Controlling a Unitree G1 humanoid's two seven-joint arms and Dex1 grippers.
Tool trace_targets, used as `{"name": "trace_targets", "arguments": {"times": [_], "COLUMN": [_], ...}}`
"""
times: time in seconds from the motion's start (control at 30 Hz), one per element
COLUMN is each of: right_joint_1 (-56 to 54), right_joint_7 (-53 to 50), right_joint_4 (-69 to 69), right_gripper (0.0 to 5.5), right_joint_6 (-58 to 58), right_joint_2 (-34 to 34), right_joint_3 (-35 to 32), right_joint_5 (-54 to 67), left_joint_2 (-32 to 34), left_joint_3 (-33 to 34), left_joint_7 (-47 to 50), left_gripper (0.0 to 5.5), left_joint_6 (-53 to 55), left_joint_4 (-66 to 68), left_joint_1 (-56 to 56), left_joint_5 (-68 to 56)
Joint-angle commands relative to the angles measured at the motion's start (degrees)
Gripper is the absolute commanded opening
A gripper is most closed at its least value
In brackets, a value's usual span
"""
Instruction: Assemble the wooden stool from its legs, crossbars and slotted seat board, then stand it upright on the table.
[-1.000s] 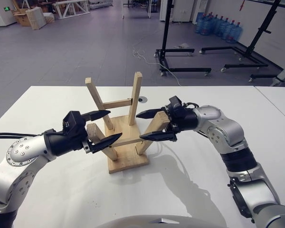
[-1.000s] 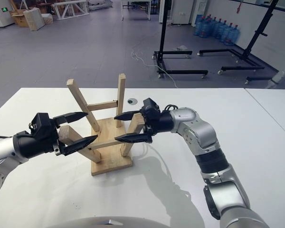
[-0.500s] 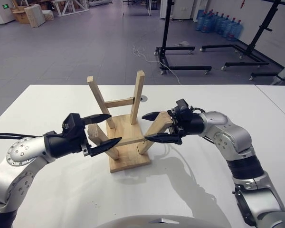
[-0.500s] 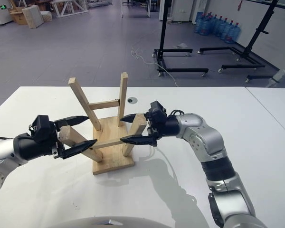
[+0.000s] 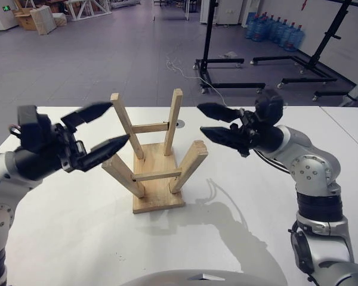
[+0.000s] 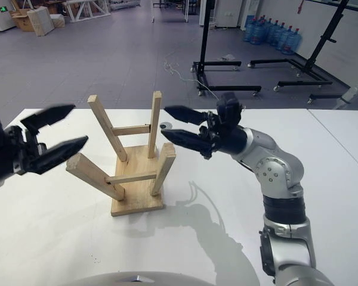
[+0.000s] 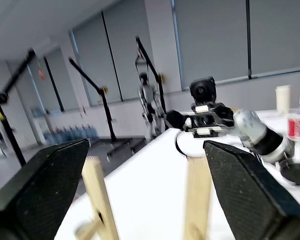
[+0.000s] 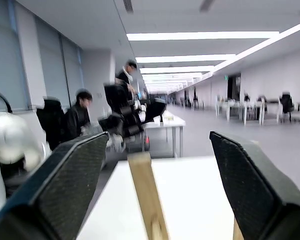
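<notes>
The wooden stool (image 5: 158,179) rests upside down on the white table (image 5: 238,238), its seat board (image 5: 161,201) flat on the top and the legs pointing up, joined by crossbars (image 5: 149,127). My left gripper (image 5: 116,123) hovers open just left of the back left leg (image 5: 125,126), touching nothing. My right gripper (image 5: 201,118) hangs open to the right of the back right leg (image 5: 174,119), above the front right leg (image 5: 190,165). In the left wrist view two leg tips (image 7: 97,195) stand between the open fingers (image 7: 45,185). One leg tip (image 8: 147,195) stands between the right wrist view's fingers (image 8: 255,185).
A small round fitting (image 5: 178,125) is set in the table behind the stool. Black wheeled racks (image 5: 230,65) and water bottles (image 5: 277,33) stand on the floor beyond the far edge. Another table (image 5: 352,122) adjoins on the right.
Both open grippers have pulled back from the stool's front legs and risen, the left to the left, the right to the right. The stool stays inverted on the table.
</notes>
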Motion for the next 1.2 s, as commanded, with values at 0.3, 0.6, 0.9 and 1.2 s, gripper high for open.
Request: {"name": "trace_targets", "arguments": {"times": [0.3, 0.6, 0.9, 1.2], "right_joint_1": [7.4, 5.6, -1.4, -3.8], "right_joint_7": [10.6, 7.6, -9.1, -8.0], "right_joint_4": [11.4, 8.0, 7.0, 22.2], "right_gripper": [3.74, 3.74, 3.74, 3.74], "right_joint_6": [-9.3, -9.4, -0.9, -12.5], "right_joint_2": [1.6, 3.3, 6.6, 6.0], "right_joint_3": [26.0, 21.4, 3.5, 9.7], "right_joint_5": [-20.9, -15.0, 6.2, -17.5], "left_joint_2": [-6.2, -6.6, -5.0, -8.0], "left_joint_3": [-28.3, -28.4, -16.7, -8.8], "left_joint_7": [5.7, 6.1, 13.2, 22.2], "left_gripper": [4.15, 4.15, 4.15, 4.15], "left_joint_6": [2.4, -2.6, -4.7, -3.5], "left_joint_4": [13.9, 16.4, 12.5, -2.9], "left_joint_1": [4.5, 5.5, -0.6, 6.6], "left_joint_5": [22.3, 23.2, 20.9, 21.2]}}
